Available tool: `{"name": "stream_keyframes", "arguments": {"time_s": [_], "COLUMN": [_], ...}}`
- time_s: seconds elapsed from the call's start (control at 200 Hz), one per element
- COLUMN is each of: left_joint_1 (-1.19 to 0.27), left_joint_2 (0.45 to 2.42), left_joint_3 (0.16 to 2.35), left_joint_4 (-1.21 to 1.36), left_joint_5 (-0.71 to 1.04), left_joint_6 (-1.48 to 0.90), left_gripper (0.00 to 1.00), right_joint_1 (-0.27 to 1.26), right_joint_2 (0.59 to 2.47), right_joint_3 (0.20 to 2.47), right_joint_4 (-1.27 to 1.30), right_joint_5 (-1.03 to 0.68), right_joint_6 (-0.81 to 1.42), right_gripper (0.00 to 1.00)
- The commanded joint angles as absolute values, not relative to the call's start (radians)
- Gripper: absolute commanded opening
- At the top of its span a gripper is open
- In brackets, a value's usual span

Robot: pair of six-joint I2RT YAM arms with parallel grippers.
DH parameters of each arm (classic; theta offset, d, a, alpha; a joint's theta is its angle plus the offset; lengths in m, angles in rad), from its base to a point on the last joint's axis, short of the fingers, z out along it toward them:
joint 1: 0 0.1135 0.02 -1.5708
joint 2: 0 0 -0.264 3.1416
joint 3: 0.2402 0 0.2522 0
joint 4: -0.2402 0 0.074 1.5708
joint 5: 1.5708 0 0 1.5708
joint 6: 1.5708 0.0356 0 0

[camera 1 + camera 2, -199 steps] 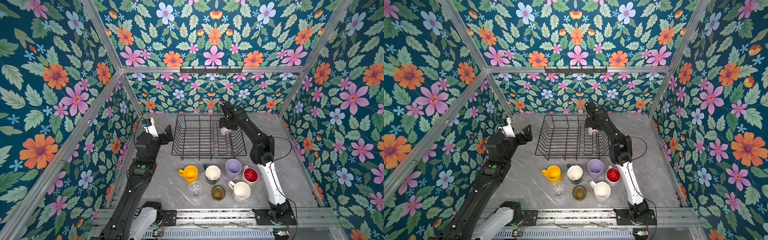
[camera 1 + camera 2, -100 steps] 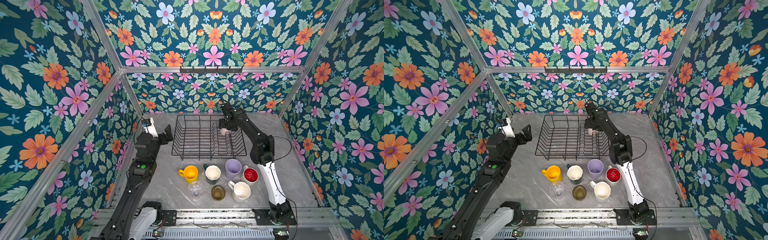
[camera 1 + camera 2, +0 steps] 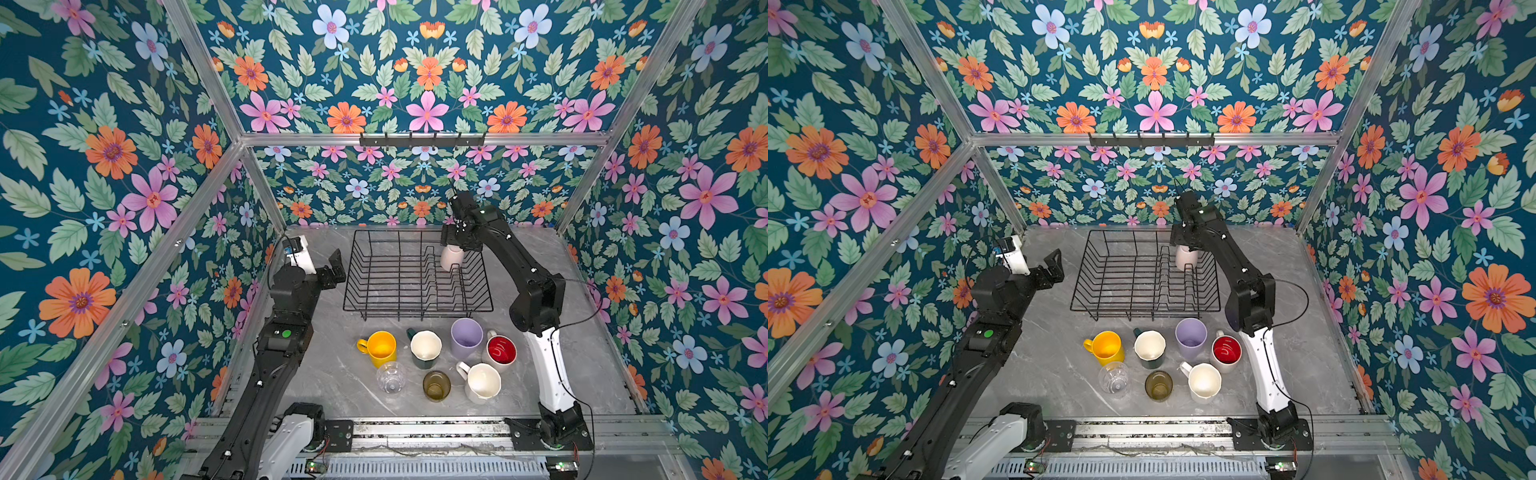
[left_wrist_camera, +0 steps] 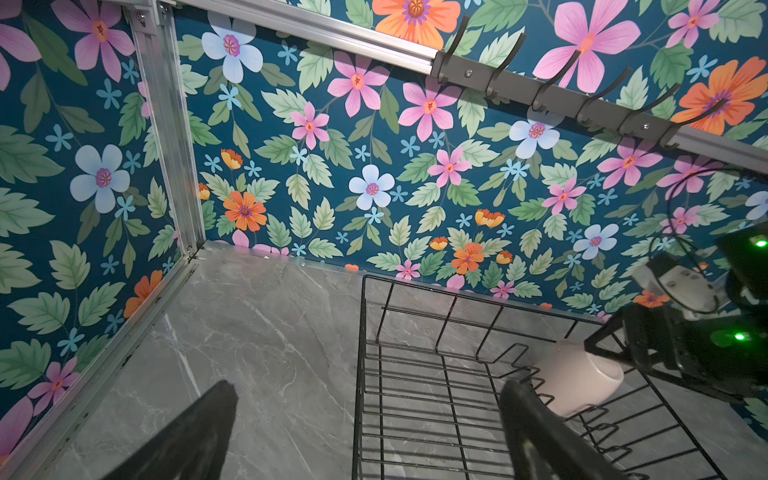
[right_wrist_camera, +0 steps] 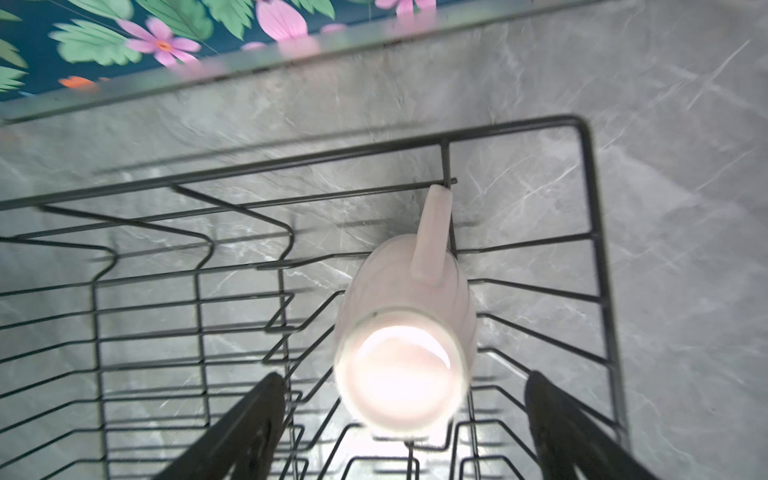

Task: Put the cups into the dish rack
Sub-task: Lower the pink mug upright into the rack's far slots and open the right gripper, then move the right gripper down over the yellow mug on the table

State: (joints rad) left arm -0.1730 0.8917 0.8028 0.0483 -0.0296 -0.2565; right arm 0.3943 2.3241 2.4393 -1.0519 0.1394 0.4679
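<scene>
1. Cups number eight: seven stand mouth up on the grey table (image 3: 328, 386), and one, the cream cup (image 3: 450, 258), is in the rack (image 3: 415, 309)
2. Rack sits at the far middle of the table, a long side facing the near edge, with its upright dividers (image 3: 453, 286) in the right half
3. Cream cup is at the far right of the rack among the dividers; the right wrist view shows its base towards the camera and its handle pointing at the rack's far rim, so it seems to rest mouth down, though the mouth itself is hidden
4. Right gripper (image 5: 405, 378) hangs just above the cream cup, jaws spread wide, one finger (image 5: 257, 419) on each side of it with a clear gap on both sides
5. Left gripper (image 3: 332, 269) is raised over the table just left of the rack, jaws spread wide, holding nothing
6. Far row of the seven, just near of the rack, left to right: yellow mug (image 3: 380, 347), green mug (image 3: 424, 348), lilac tumbler (image 3: 466, 337), red-lined mug (image 3: 500, 351)
7. Near row, left to right: clear glass (image 3: 391, 377) just beside the yellow mug, amber glass (image 3: 436, 385) in front of the green mug, white mug (image 3: 483, 383) near the red-lined mug
8. Yellow mug's handle points left; the handles of the green, red-lined and white mugs point far and left, and the green mug is pale inside
</scene>
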Motion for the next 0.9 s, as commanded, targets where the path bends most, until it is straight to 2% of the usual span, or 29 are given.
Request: {"name": "stream_keyframes", "arguments": {"time_s": [0.0,0.23,0.475,0.615,0.74,0.9], "left_joint_1": [-0.173,-0.173,-0.173,-0.173,-0.173,-0.172], "left_joint_2": [0.890,0.887,0.888,0.891,0.891,0.869], "left_joint_3": [0.810,0.815,0.821,0.824,0.823,0.813], "left_joint_4": [0.055,0.032,0.012,0.005,-0.010,-0.027], "left_joint_5": [-0.047,-0.084,-0.146,-0.169,-0.200,-0.242], "left_joint_6": [-0.246,-0.240,-0.234,-0.235,-0.236,-0.243], "left_gripper": [0.99,1.00,0.99,1.00,0.99,0.99], "right_joint_1": [0.398,0.438,0.597,0.719,0.824,0.930], "right_joint_2": [2.252,1.972,1.733,1.680,1.683,1.725], "right_joint_3": [2.388,2.081,1.864,1.800,1.775,1.755], "right_joint_4": [-1.040,-0.904,-0.899,-0.926,-0.948,-0.938], "right_joint_5": [0.147,0.105,0.079,0.062,0.038,-0.002], "right_joint_6": [0.447,0.397,0.318,0.296,0.296,0.317], "right_gripper": [0.89,0.88,0.84,0.77,0.65,0.53]}}
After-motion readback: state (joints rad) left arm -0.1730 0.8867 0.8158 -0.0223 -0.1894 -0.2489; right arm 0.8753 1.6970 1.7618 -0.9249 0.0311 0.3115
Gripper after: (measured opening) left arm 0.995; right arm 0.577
